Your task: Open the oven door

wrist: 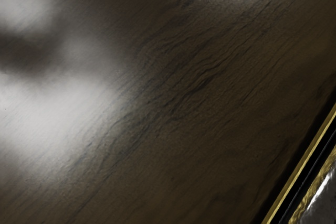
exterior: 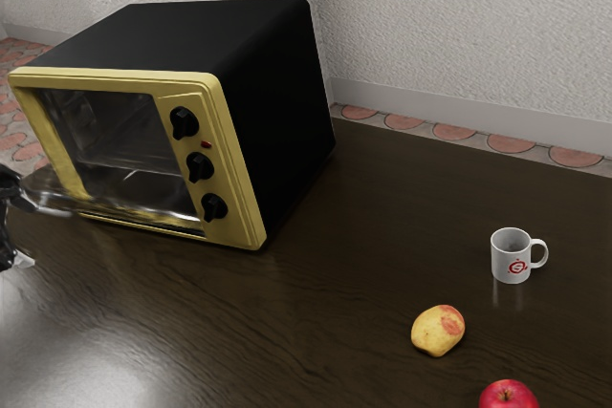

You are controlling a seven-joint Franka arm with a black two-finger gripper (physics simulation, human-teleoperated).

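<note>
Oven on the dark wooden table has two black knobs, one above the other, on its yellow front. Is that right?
Not quite: there are three black knobs, not two, as the exterior view shows. They do sit one above the other on the yellow front of the oven, which is on the dark wooden table.

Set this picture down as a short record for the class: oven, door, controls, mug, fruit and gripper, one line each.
Oven: black body, gold front frame
Door: lowered at the front, interior in sight
Controls: three black knobs in a column
Mug: white, red mark, upright, handle toward the exterior view's right
Fruit: yellow one with a reddish patch; red one
Gripper: by the door, at the exterior view's left edge
</note>
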